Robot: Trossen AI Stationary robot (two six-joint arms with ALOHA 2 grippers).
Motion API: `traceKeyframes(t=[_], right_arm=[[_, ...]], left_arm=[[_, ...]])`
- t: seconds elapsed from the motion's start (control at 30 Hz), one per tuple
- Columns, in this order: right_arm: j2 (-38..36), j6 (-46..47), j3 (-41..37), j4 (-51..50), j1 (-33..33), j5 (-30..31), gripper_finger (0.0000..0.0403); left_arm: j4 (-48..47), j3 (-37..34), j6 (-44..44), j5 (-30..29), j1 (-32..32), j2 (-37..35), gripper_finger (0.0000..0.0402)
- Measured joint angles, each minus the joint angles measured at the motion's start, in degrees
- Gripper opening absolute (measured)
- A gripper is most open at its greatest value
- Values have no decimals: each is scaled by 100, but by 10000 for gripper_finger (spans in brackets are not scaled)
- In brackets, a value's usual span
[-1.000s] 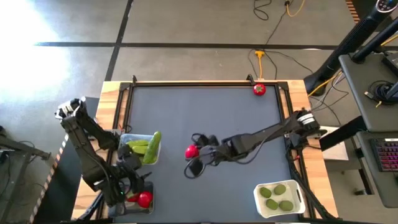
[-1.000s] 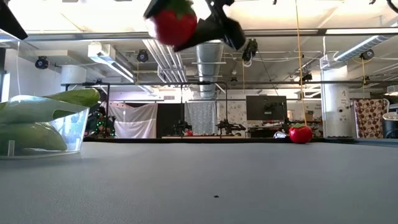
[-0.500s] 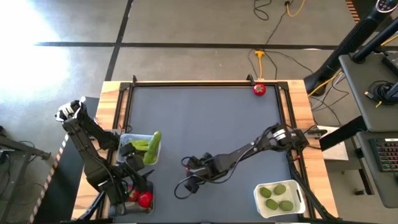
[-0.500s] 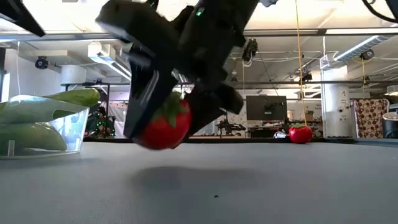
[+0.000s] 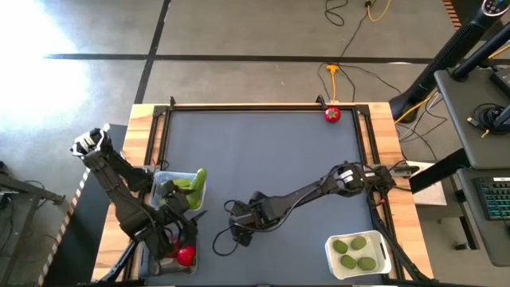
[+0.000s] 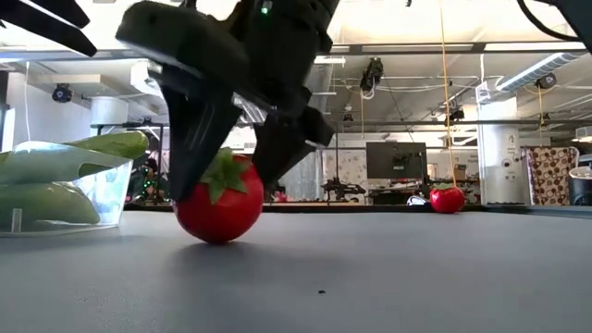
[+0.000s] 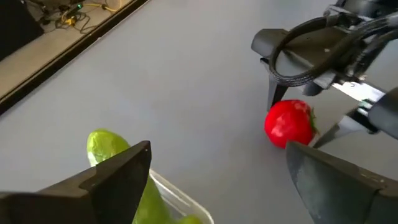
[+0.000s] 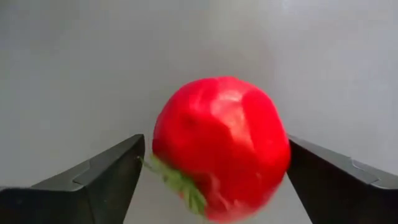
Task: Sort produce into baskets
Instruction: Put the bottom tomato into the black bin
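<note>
right gripper [image 6: 222, 162] spread around round red tomato with green top [image 6: 219, 197] resting on grey table [image 6: 388, 268], left gripper [image 5: 177, 214] spread over clear plastic basket [image 5: 163, 179] of light-green cucumbers [image 5: 194, 189]

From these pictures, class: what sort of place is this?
Probably a robotics lab or workshop: two robot arms at a black-topped table, exposed ceiling ducts and hanging cables in an open hall, and a desk with a keyboard beside the rig.

Robotics lab: exposed ceiling ducts [image 6: 310, 88], monitor [image 6: 396, 159], more robot rigs behind table [image 6: 388, 268].
</note>
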Motion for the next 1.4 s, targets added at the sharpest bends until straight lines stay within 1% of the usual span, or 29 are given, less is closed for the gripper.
traceKeyframes(t=[0.13,0.23,0.37,0.53,0.63,0.7,0.8,0.87,1.03,1.3,1.4], right_arm=[[-120,85,270,-534,22,-24,376],[-227,316,660,-1170,74,16,379],[-255,617,1241,-2031,154,34,380],[-255,702,1846,-2639,214,344,380],[-290,648,1960,-2756,211,462,380],[-357,615,1937,-2873,202,480,380],[-492,616,1939,-3129,195,504,380],[-560,626,1942,-3311,188,535,380],[-686,669,1944,-3779,186,537,380],[-819,362,1942,-4309,166,529,380],[-937,167,1942,-4324,145,531,380]], left_arm=[[463,-120,77,-90,126,0,336],[949,-266,77,-216,237,0,325],[1714,-453,79,-105,407,0,321],[2399,-519,210,65,557,39,338],[2724,-519,228,85,659,144,357],[2983,-535,226,356,826,238,368],[3554,-601,185,1261,1225,421,375],[3903,-616,184,1545,1424,570,372],[4281,-543,178,1748,1708,856,364],[4875,-526,162,1946,2181,1170,362],[5254,-527,197,2234,2424,1406,362]])
